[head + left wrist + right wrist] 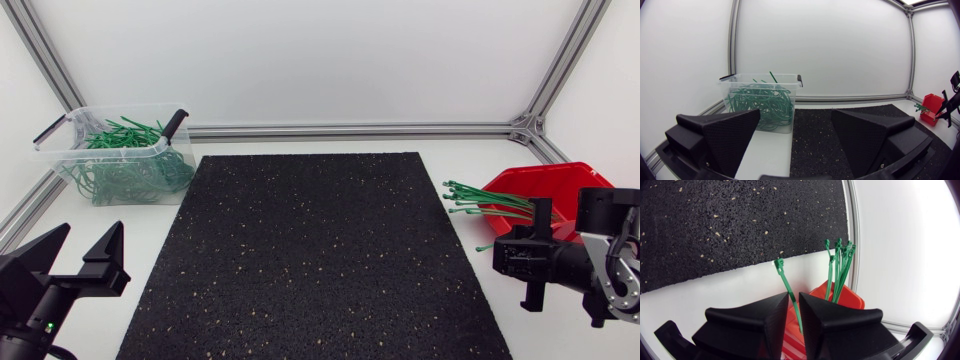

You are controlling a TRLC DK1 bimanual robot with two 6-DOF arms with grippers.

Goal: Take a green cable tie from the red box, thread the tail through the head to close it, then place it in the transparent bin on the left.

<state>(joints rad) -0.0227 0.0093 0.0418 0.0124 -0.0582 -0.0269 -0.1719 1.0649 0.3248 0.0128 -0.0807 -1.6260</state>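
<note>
- My right pincer, jaws narrow, pinches 1 green cable tie over the red box.
- The tie's long axis runs straight ahead of my fingertips, head outermost.
- My left pincer gapes wide near the transparent bin, well apart.

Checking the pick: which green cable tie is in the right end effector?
The green plastic cable tie clamped in the right end effector; the other ties lie bunched in the red plastic box.
</note>
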